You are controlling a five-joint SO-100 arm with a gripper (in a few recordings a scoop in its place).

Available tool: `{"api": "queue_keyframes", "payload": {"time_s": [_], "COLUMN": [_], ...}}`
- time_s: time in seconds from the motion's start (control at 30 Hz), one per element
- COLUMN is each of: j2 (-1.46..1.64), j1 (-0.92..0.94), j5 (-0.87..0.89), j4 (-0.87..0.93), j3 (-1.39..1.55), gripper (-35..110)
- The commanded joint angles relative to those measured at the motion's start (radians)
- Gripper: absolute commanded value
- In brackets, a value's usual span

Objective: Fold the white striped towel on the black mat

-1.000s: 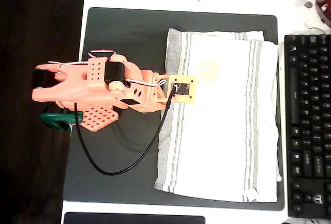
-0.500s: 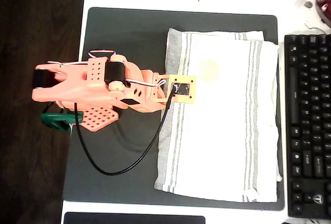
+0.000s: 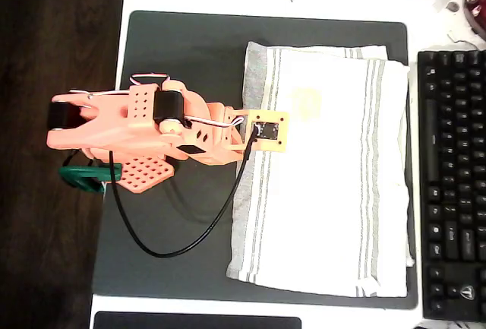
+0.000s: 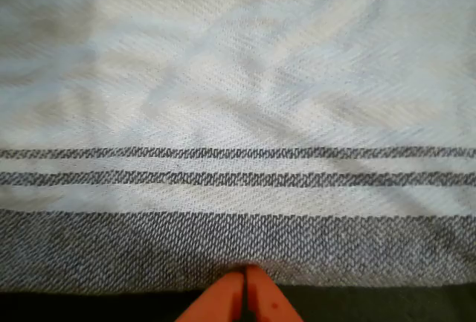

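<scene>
The white striped towel (image 3: 326, 192) lies spread flat on the right half of the black mat (image 3: 182, 48), grey stripes running along its left and right sides. My orange arm (image 3: 152, 128) reaches from the left, its wrist over the towel's left edge. In the wrist view the towel (image 4: 238, 114) is close up, with its grey band and two thin stripes above a strip of mat (image 4: 74, 307). My gripper (image 4: 245, 285) is shut, its tips meeting right at the towel's grey border. Whether any cloth is pinched between them I cannot tell.
A black keyboard (image 3: 452, 185) lies just right of the mat, close to the towel. A black cable (image 3: 175, 245) loops over the mat's left half. A green clamp (image 3: 83, 178) sits at the table's left edge. Small clutter lines the top edge.
</scene>
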Motion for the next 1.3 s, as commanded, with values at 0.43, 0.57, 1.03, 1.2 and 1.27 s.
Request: {"api": "queue_keyframes", "payload": {"time_s": [0.43,0.57,1.03,1.2,1.27], "j2": [0.023,0.023,0.023,0.023,0.023], "j1": [0.012,0.012,-0.032,-0.028,-0.018], "j5": [-0.006,-0.006,-0.041,-0.097,-0.135], "j4": [0.028,0.028,0.032,0.038,0.038], "j3": [0.021,0.021,0.023,0.021,0.021], "gripper": [0,0,0,0,0]}}
